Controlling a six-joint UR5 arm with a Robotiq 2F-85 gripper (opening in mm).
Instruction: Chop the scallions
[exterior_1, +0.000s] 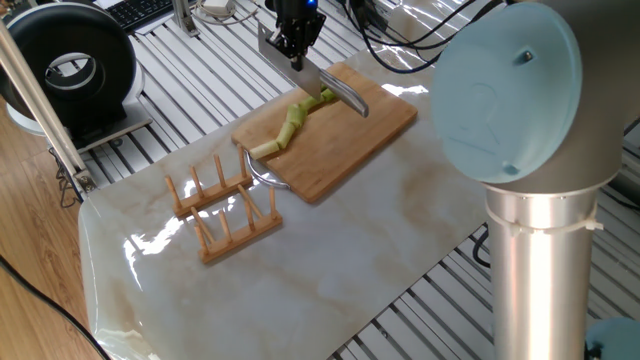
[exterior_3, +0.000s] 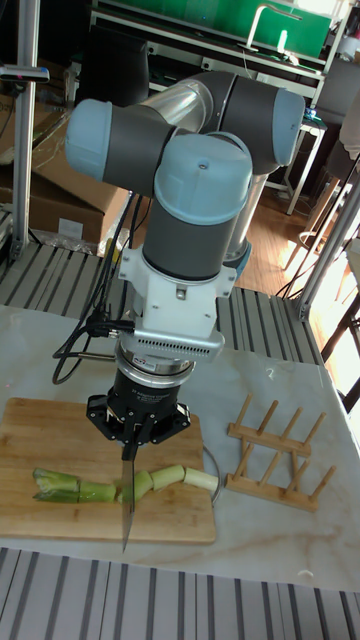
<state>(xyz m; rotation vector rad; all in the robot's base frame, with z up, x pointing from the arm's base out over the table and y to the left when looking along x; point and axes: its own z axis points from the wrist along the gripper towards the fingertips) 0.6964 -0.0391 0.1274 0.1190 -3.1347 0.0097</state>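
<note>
The scallions (exterior_1: 291, 124) lie as a row of pale-green cut pieces along a bamboo cutting board (exterior_1: 365, 135), whitish end toward the rack. My gripper (exterior_1: 294, 38) hangs over the row's middle, shut on a silver knife (exterior_1: 332, 86). In the tall fixed view the gripper (exterior_3: 134, 428) holds the knife (exterior_3: 126, 505) blade-down, crossing the scallions (exterior_3: 160, 480) near their middle on the board (exterior_3: 50, 430). Whether the blade touches the scallions I cannot tell.
A wooden peg rack (exterior_1: 222, 205) stands on the marble tabletop (exterior_1: 350, 240) just off the board's end, also seen as the rack (exterior_3: 282, 456). A metal ring (exterior_1: 262, 176) sticks out at the board's near corner. A black round device (exterior_1: 70, 65) sits far left.
</note>
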